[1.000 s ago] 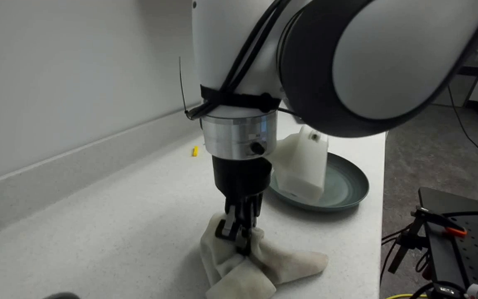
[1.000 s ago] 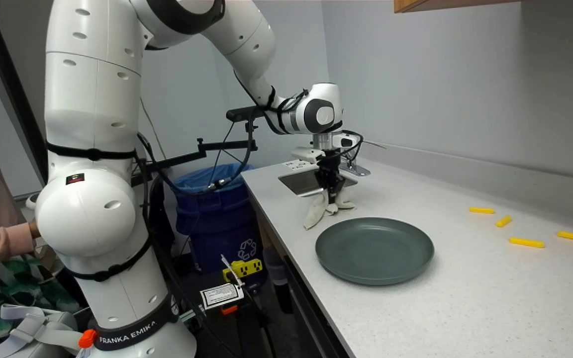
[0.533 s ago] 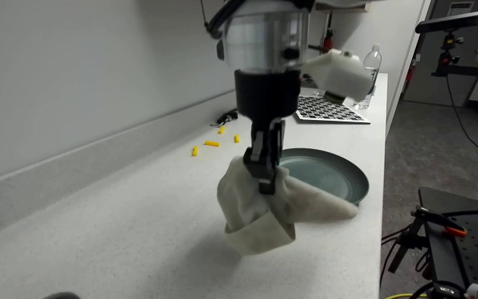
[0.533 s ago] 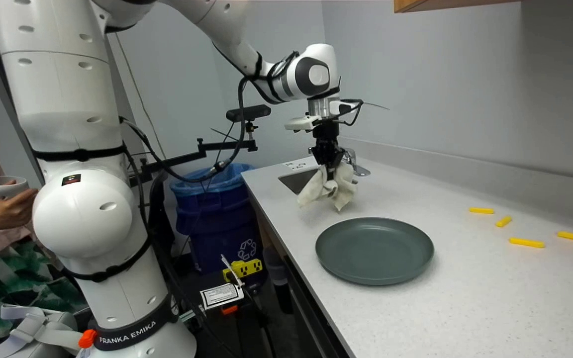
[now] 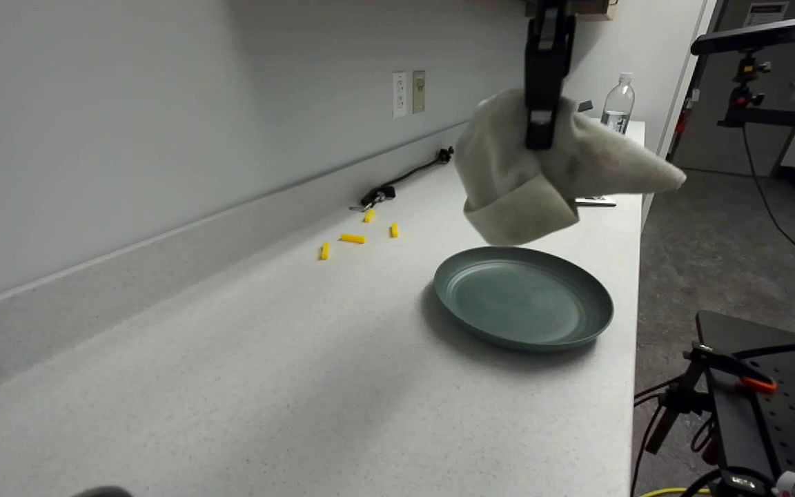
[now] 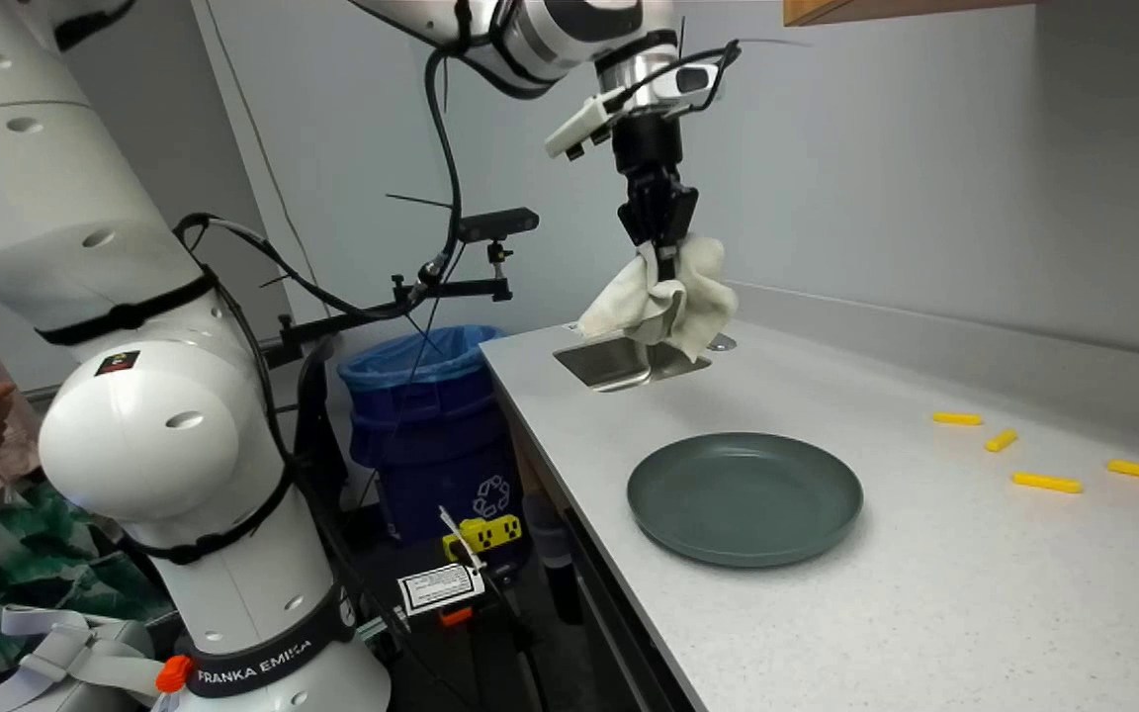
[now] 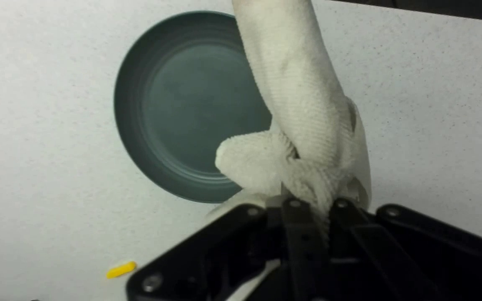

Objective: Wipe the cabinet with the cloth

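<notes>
Your jaws pinch the cloth [image 5: 541, 185], upper right in an exterior view. Its loose folds hang, likely for wiping.

Off-white cloth [image 6: 688, 309], ribbed, bunched; you have it pinched in the hand [image 6: 666, 261], folds hanging below it, one long flap jutting out beside. Wooden cabinet [image 6: 846, 10]: only a lower corner showing, apart from your hand.
</notes>
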{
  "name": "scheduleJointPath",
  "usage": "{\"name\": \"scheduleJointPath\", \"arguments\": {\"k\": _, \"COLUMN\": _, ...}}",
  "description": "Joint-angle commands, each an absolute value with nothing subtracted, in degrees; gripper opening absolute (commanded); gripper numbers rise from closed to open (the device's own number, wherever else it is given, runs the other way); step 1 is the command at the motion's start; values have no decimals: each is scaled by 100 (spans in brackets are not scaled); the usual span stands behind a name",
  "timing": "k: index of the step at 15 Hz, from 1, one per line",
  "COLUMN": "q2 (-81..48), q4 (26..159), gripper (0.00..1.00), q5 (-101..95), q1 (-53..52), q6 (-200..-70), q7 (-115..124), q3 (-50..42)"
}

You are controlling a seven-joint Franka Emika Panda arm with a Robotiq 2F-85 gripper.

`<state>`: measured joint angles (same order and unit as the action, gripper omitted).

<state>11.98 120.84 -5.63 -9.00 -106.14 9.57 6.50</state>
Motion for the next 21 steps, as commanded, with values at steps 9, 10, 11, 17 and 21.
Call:
{"name": "scheduleJointPath", "arguments": {"k": 9, "q2": 1141, "q4": 12085, "gripper": 7, "q5": -548, "q1": -774, "q6": -10568, "q7": 938, "q3": 782}}
{"name": "scheduleJointPath", "arguments": {"k": 10, "q2": 1141, "q4": 12085, "gripper": 2, "q5": -548, "q1": -773, "q6": -10568, "q7": 938, "q3": 782}}
{"name": "scheduleJointPath", "arguments": {"k": 11, "q2": 1122, "q4": 12059, "gripper": 2, "q5": -579, "q1": -740, "q6": -10533, "q7": 966, "q3": 759}}
{"name": "scheduleJointPath", "arguments": {"k": 17, "q2": 1553, "q4": 12095, "gripper": 2, "q5": -684, "q1": -277, "q6": -10442, "q7": 1072, "q3": 369}}
{"name": "scheduleJointPath", "arguments": {"k": 21, "q2": 1987, "q4": 12108, "gripper": 2, "q5": -660, "q1": 27, "q6": -10370, "q7": 1051, "q3": 127}}
